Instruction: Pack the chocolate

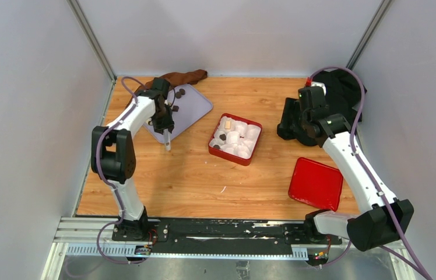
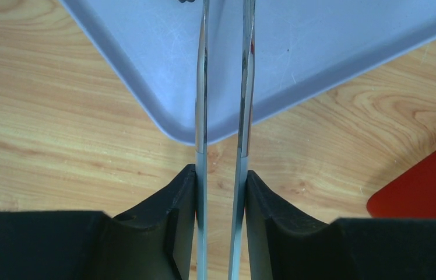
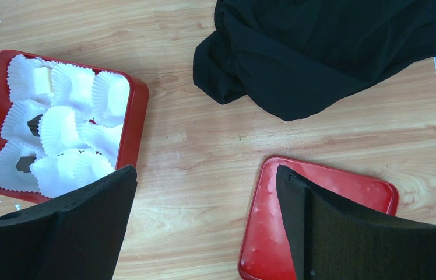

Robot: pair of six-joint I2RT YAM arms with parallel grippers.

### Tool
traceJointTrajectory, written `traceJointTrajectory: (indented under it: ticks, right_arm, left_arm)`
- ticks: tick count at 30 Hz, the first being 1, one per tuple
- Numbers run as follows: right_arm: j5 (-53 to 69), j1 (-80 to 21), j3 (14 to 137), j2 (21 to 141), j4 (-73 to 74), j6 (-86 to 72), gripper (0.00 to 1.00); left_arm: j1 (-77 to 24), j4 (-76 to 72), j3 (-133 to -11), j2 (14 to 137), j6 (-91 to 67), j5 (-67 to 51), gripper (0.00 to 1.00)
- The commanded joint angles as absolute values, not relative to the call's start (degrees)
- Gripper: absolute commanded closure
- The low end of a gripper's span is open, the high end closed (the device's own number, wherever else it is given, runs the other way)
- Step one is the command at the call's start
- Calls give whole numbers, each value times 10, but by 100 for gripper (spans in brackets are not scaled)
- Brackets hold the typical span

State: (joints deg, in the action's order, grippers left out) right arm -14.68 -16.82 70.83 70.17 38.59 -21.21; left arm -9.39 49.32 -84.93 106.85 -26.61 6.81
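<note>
Toward the desk's [image 1: 204, 186] near right edge lies the lid [image 1: 316, 183]. Mid-desk, the box [image 1: 256, 146] holds a few pieces. Far left, left fingers [image 2: 178, 198] clamp tweezers [image 2: 201, 87] over the tray's [image 1: 195, 105] near corner. Chocolate [image 1: 182, 91] sits beyond: tiny, light, probably soft, so nip the sides gently. Far right, right fingers [image 3: 87, 221] gape empty. Bare wood from tray to box gives room.

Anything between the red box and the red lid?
Nothing, just bare wooden tabletop between the red box and red lid; the right wrist view shows it.
</note>
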Motion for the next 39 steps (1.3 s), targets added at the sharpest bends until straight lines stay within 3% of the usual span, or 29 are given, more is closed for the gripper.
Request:
traceJointTrajectory:
  ticks: [1, 8, 15, 25, 39]
  right_arm:
    - [-153, -164, 699, 688, 397, -217, 7]
    - [-145, -164, 692, 684, 397, -227, 7]
    - [-141, -165, 693, 686, 397, -232, 7]
    - [-153, -164, 690, 672, 403, -233, 7]
    - [-155, -164, 692, 669, 407, -232, 7]
  left_arm:
    - [-88, 496, -831, 1012, -257, 73, 100]
    - [-109, 497, -821, 951, -212, 40, 100]
    - [-246, 529, -917, 950, -118, 39, 100]
    - [-359, 554, -1001, 1050, -98, -75, 100]
    - [-391, 561, -1090, 1160, -134, -68, 100]
